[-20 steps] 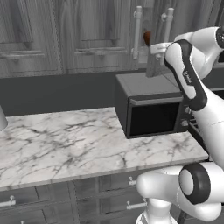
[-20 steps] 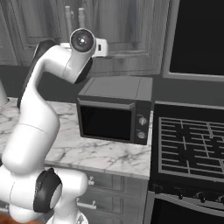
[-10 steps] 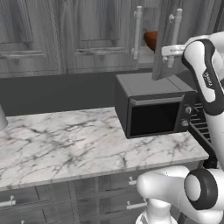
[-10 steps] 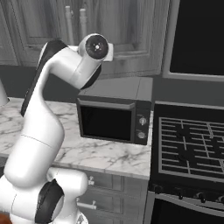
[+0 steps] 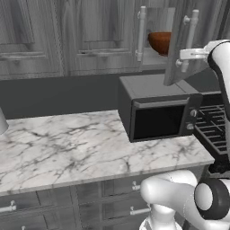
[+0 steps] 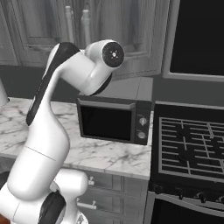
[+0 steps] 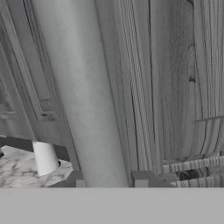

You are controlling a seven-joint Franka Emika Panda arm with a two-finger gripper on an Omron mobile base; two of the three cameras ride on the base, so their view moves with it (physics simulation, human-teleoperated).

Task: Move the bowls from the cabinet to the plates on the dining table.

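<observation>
Left base view: brown bowl left of tool.

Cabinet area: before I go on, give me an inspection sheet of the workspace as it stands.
Surface: marble counter, veined, carrying a black microwave.
Job's things: brown bowl on the shelf inside the cabinet; its right door stands ajar.
Clutter: white cup-like object at the counter's far left.
Grippers: claw closed around the door's bar handle, one tip on each side.
Cables: nothing seen.
Surroundings: stove with dark grates right of the microwave; drawers under the counter.
</observation>
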